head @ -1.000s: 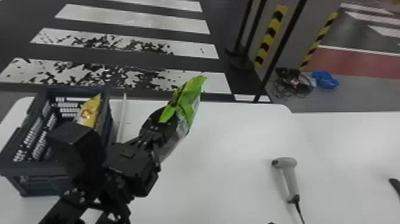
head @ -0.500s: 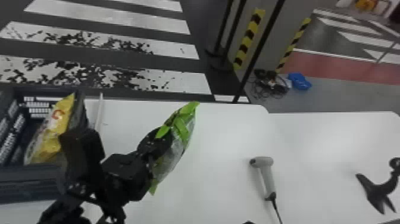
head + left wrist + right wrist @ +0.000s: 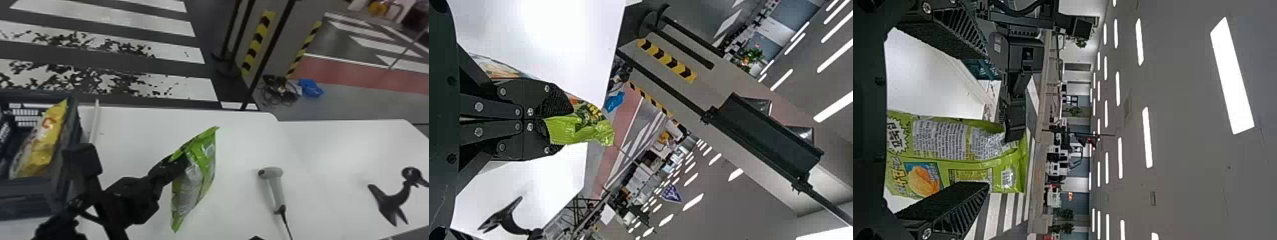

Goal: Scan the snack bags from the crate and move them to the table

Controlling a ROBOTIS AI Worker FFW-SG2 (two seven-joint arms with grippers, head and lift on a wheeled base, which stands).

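Nearer the scanner (image 3: 275, 188) now, the left gripper (image 3: 182, 162) pinches the crinkled green snack bag (image 3: 199, 178), its silver panel and golden food picture facing the spread right gripper (image 3: 986, 121).

White stripes (image 3: 95, 14) cross dark flooring (image 3: 178, 67), with a red, probably painted band (image 3: 351, 71); strip lights (image 3: 1147, 137) shine overhead.

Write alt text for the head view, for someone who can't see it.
The robot's left pincer holds a green snack bag over a white table. A dark crate containing a yellow bag sits left, a gray scanner lies right.
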